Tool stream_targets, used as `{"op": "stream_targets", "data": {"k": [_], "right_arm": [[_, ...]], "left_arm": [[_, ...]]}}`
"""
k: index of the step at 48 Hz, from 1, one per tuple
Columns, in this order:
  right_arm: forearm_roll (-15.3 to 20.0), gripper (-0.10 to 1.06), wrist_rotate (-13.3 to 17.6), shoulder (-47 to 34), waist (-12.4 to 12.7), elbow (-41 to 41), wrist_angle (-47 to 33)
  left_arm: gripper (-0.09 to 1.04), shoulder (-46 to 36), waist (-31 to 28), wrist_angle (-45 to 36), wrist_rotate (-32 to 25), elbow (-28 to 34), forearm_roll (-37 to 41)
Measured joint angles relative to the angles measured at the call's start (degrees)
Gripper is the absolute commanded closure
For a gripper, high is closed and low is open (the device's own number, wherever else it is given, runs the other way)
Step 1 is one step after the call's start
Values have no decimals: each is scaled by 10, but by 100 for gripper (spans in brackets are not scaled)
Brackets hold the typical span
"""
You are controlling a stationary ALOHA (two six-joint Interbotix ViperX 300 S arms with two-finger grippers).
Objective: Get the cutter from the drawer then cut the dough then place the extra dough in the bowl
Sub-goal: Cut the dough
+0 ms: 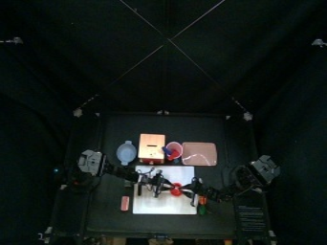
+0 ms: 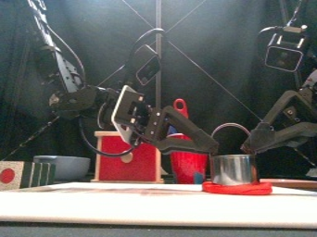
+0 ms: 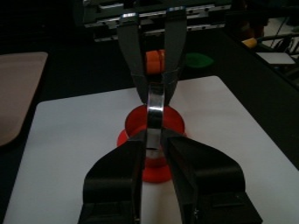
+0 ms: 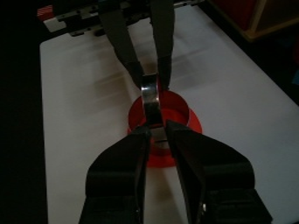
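The biggest risk is sitting in the shared grip. Both arms are pinching the flat metal band handle of the cutter (image 2: 233, 169), so if one is pushing or lifting harder than the other, the cutter is likely to tip. It would then be biting through the dough (image 2: 238, 189) on one side only. The band could also be slipping between the pads, as it is narrow and smooth-looking. If the dough is sticking inside the metal ring, it may be coming up with the cutter instead of lying flat. The outer ring, thin and soft by the look of it, could be tearing when picked up for the bowl (image 1: 126, 151).

The cutter is standing upright on the red dough, which is lying flat on the white board (image 3: 70, 131).

The left end effector (image 2: 209, 146) is reaching in from the left, sloping down toward the handle. Its jaws are drawn almost together, clamping the band. The right end effector (image 2: 251, 143) is coming in from the opposite side at a similar slope, and it is likewise clamping the handle. The two pairs of jaws are meeting nose to nose just above the cutter, in line with each other across the board. The bowl is waiting at the back left, well apart from the dough.
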State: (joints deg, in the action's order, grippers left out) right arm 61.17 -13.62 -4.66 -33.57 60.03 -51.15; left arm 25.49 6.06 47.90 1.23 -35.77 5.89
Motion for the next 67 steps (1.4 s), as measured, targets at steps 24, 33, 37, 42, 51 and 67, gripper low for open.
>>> {"op": "stream_targets", "data": {"k": [24, 33, 37, 42, 51, 67], "right_arm": [[3, 35, 1, -9, 1, -2, 11], [3, 35, 1, -10, 3, -3, 18], [4, 35, 1, -11, 3, -4, 19], [4, 35, 2, -12, 4, -4, 21], [9, 35, 2, -16, 4, -7, 26], [9, 35, 3, -22, 4, -10, 35]], "left_arm": [[43, 1, 0, -21, 1, 3, -2], [43, 3, 0, -22, 1, 3, -9], [43, 4, 1, -23, 1, 3, -11], [43, 8, 1, -22, 1, 3, -14], [44, 13, 3, -22, 1, 4, -20], [44, 24, 4, -21, 1, 6, -29]]}}
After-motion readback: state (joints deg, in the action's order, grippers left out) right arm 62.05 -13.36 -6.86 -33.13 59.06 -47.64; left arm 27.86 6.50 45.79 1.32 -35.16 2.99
